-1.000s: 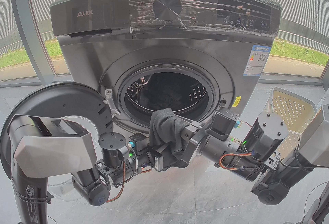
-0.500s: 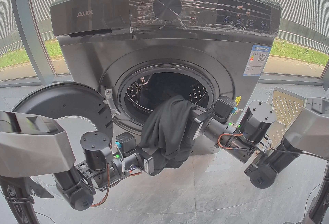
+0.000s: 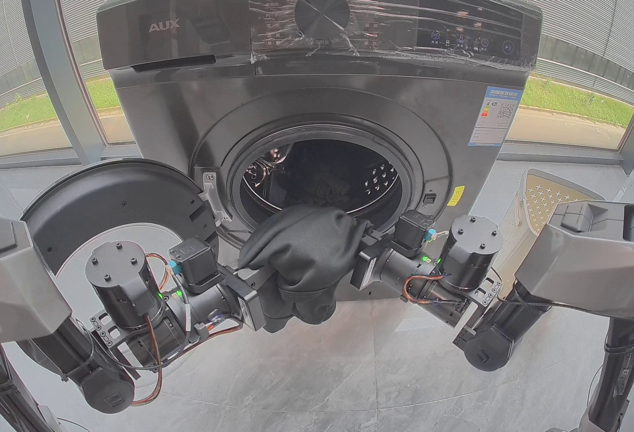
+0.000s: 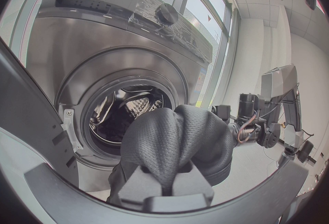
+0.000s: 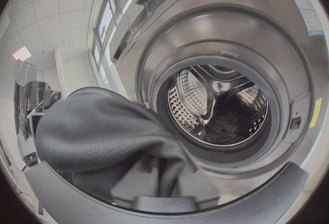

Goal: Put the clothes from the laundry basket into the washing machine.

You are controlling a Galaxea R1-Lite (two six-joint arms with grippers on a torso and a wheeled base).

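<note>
Here's the garment (image 3: 307,248) - a dark mesh piece, bunched into a soft hump and slung between the two claws, right at the lower rim of the washer (image 3: 317,90) opening and not yet past it. A loose fold hangs below the hump, clear of the floor.

Left gripper (image 4: 166,182): pads pressed together with a pleat of mesh pinched between them. Right gripper (image 5: 164,183): cloth draped over its fingers with a fold running down between them, so it reads as clamped on the fabric too.

How will it handle? Light, limp, no stiffness at all, I'd say - it sags wherever nothing holds it. The open weave gives the pads a decent bite, but it could just as easily snag on the rim. The gathered folds at either end look like the right places to hold, keeping the middle bunched high.

The arms come in low from both sides, forearms angled toward each other and up to the opening, the left hand a little higher than the right. The door (image 3: 112,202) is swung wide to the left. The drum (image 5: 212,105) already has a dark load (image 5: 222,129) at the bottom. The basket (image 3: 555,202) stands off by the washer's right corner, behind the right arm.
</note>
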